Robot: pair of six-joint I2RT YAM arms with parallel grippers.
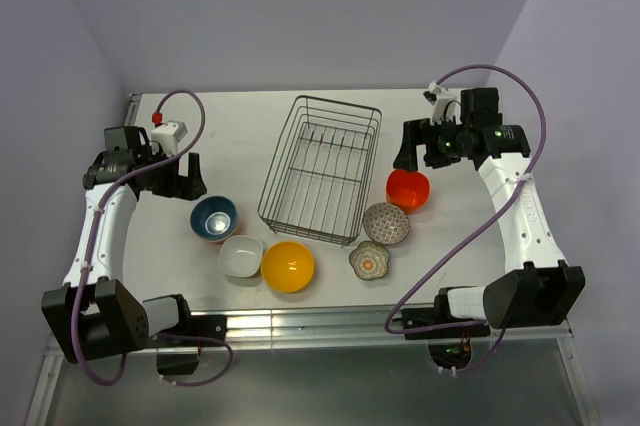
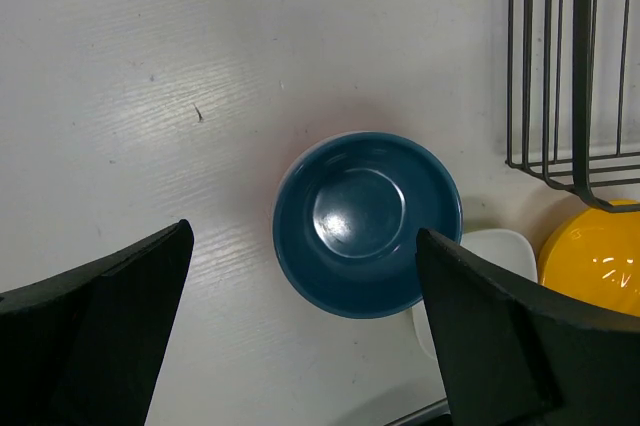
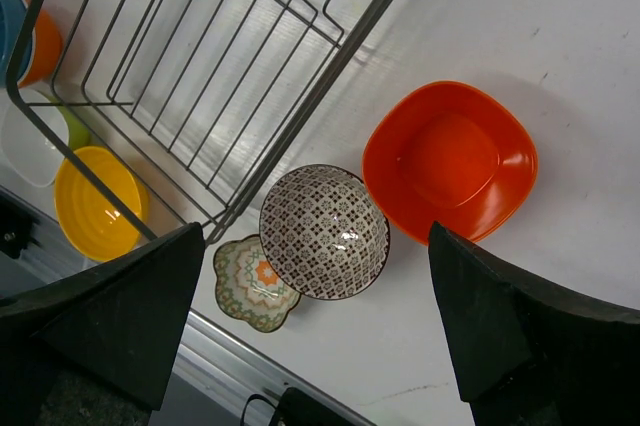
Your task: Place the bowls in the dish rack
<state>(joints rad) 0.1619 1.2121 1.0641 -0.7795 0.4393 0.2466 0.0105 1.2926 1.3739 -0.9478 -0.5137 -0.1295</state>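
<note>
The round blue-inside bowl lies beneath the left gripper, the squarish red-orange bowl beneath the right gripper; the dark wire dish rack stands between the two grippers.

The white counter carries the wire dish rack at its middle. By the rack's near left corner sit the blue bowl, white bowl and yellow bowl. To its right are the red-orange bowl, grey patterned bowl and scalloped floral bowl.

No legible text or labels anywhere.
</note>
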